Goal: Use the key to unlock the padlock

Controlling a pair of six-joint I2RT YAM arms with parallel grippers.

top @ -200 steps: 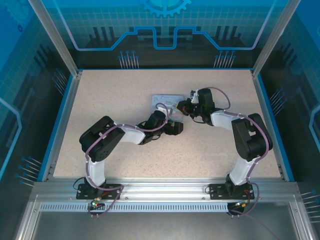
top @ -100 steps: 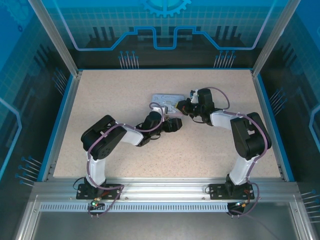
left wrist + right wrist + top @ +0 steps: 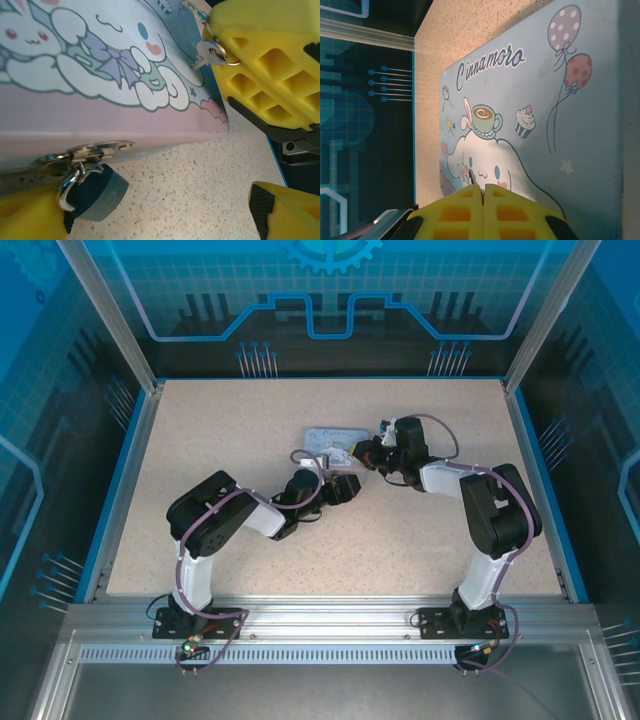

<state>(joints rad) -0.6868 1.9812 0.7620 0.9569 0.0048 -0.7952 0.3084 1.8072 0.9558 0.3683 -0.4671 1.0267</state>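
One padlock [image 3: 97, 192] perhaps against left hand [image 3: 157, 215]; key [image 3: 212, 51] in right hand [image 3: 482, 190].

Locate the padlock [image 3: 97, 192], a dark blue-grey body on a bright shackle, hanging from the metal hasp [image 3: 87, 152] on the side wall of the tin [image 3: 110, 127], just above the speckled table [image 3: 200, 190]. Note that the left gripper [image 3: 155, 215] has its yellow fingers [image 3: 30, 217] spread wide, one against the shackle side of the padlock and the other well apart across bare table. At the corner of the cartoon-printed lid, the right gripper [image 3: 222, 37] pinches the key [image 3: 207, 54], its blade pointing out over the lid.
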